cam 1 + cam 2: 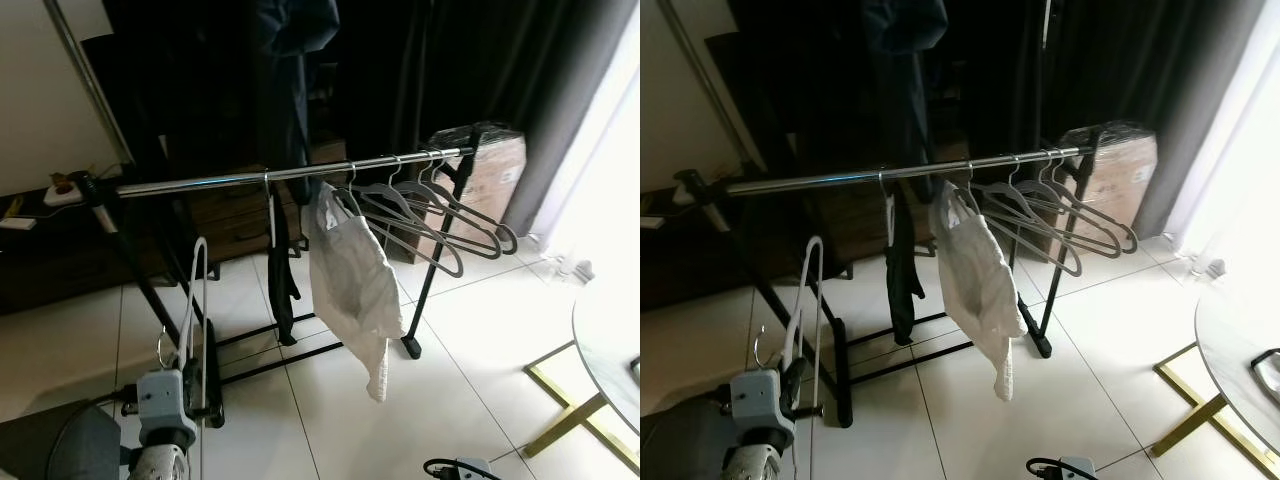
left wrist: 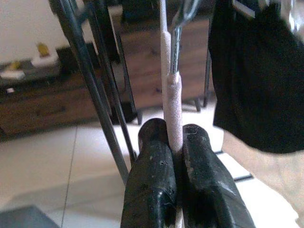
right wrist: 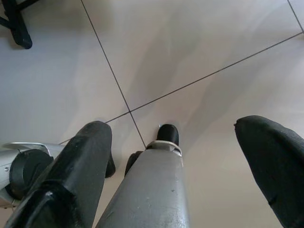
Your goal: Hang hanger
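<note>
Clamping our left gripper on the white hanger at seven o'clock below the rail, our right gripper hangs spread.

We get strong daylight from right, blowing out glossy white tiled floor there. Dark curtained backdrop stays murky, detail lost. Chrome clothes rail catches glare. Our left wrist view soft, but close black fingers sharp; right wrist view evenly lit.

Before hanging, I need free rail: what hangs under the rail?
Under the rail: black garment, white garment, grey hangers. Its left stretch is bare. Left gripper holds a white hanger.
</note>
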